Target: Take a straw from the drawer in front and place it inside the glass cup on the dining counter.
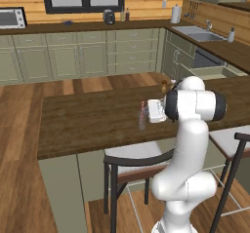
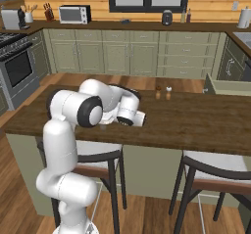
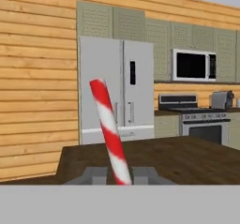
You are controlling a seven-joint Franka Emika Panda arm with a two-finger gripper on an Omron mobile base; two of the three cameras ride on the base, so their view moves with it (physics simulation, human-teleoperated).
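Note:
The red-and-white striped straw (image 3: 111, 134) rises between my two fingertips, tilted a little to the left, and my fingers stand a little apart around it. Seen from the left base view, my gripper (image 1: 155, 110) reaches sideways over the dark-brown dining counter (image 1: 83, 122). There the straw (image 1: 143, 105) stands in the clear glass cup (image 1: 142, 121), which rests on the counter. Beyond the counter's far right end, the sage-green drawer (image 1: 211, 72) stands open, and it also appears as the drawer (image 2: 229, 87).
Two dark-framed stools (image 1: 133, 160) (image 1: 233, 140) stand against the counter's near side, by my base. Two small shakers (image 2: 158, 92) (image 2: 168, 92) sit on the counter's far edge. A fridge (image 3: 116, 89) and stove (image 3: 199, 122) lie beyond the counter's end.

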